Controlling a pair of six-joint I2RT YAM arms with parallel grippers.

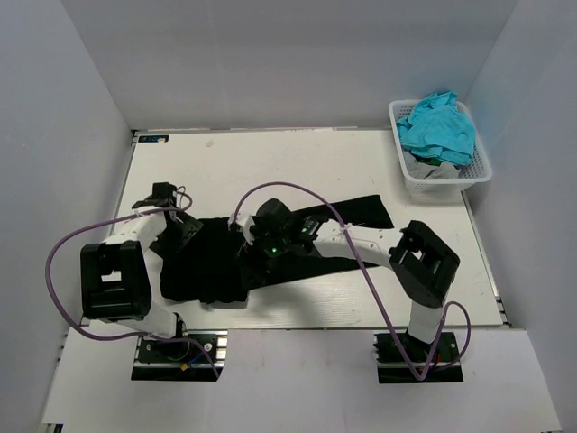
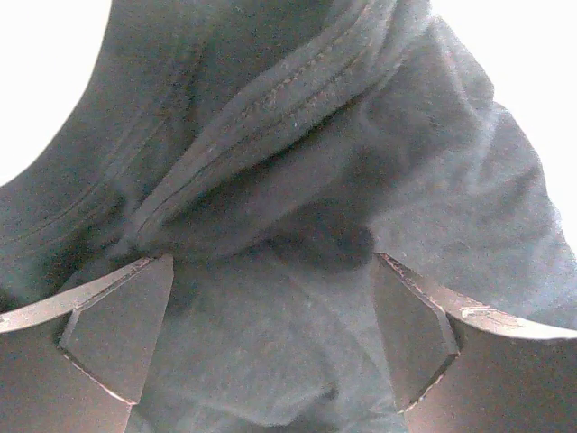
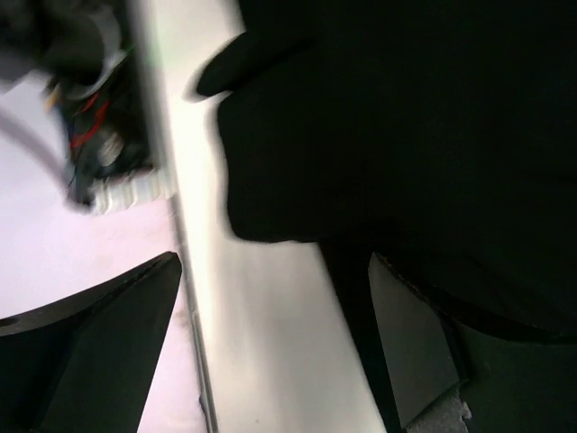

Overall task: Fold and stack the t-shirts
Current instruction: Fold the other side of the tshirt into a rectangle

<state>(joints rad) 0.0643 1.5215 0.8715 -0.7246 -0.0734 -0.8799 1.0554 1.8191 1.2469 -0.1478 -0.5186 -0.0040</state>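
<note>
A black t-shirt lies spread and rumpled across the middle of the table, one part reaching toward the back right. My left gripper is at its left end. In the left wrist view that gripper stands open just above the cloth, where a stitched hem runs diagonally past the fingers. My right gripper is over the shirt's near edge. In the right wrist view it is open over bare table, with a rounded edge of the shirt just ahead and behind its right finger.
A white lattice basket with teal cloth inside stands at the back right corner. The table's near edge runs under the right gripper, with cables and an arm's base beyond it. Grey walls enclose three sides.
</note>
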